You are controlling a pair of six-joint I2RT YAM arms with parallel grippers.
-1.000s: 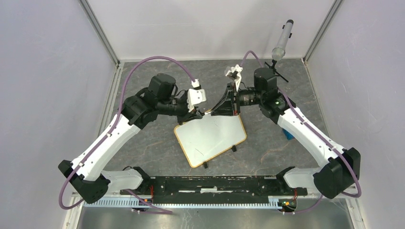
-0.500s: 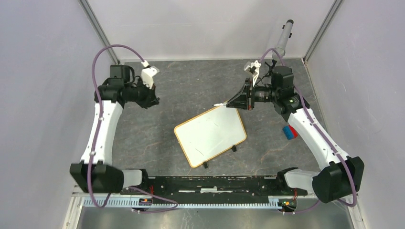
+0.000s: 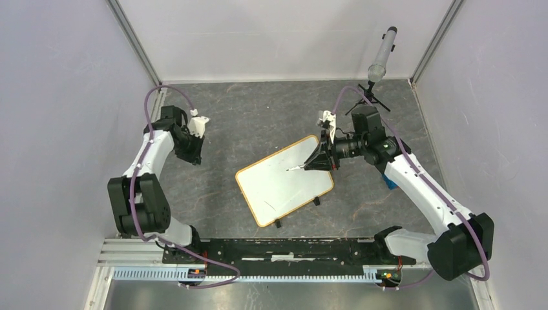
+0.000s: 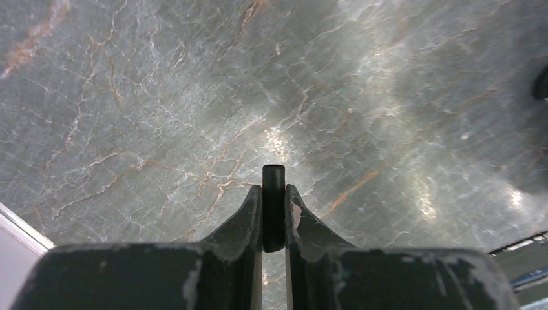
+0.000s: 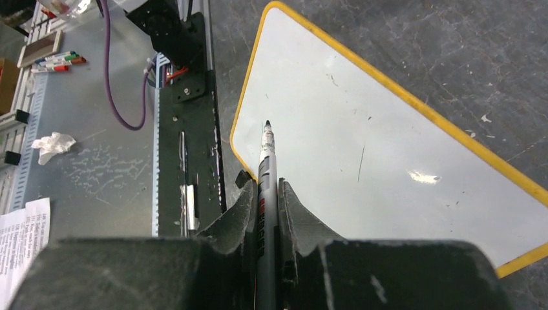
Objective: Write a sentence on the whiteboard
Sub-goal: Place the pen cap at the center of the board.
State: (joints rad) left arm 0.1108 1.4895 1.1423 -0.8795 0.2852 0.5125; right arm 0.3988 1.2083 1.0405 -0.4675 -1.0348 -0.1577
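**Marker held over the whiteboard, left arm off to the side**

The whiteboard (image 3: 284, 181) lies flat near the middle of the grey marbled bench (image 3: 258, 110). It is turned at an angle to the bench edges. Its two small black feet sit on the long edge that faces the near right. The frame is orange-yellow with rounded corners.

The right hand (image 3: 315, 161) is above the far right part of the board and points toward the left arm's side. Its fingers (image 5: 249, 206) are clamped on a marker (image 5: 266, 155), which runs forward between them with its dark tip out in front. In the right wrist view the tip is over the white surface, near the board's left short edge as that view shows it. Whether the tip touches the board or hangs just above it, I cannot tell from these views. The white surface carries one short thin dark stroke (image 5: 361, 163) and a few tiny specks.

The left hand (image 3: 192, 155) is well apart from the board, at the far left of the bench, and points down at the bare stone. Its fingers (image 4: 249, 213) are closed on a short black piece (image 4: 273, 177) with a rounded end, which stands out a little beyond the fingertips.

A small blue thing (image 3: 389, 181) lies on the bench just beside the right arm.
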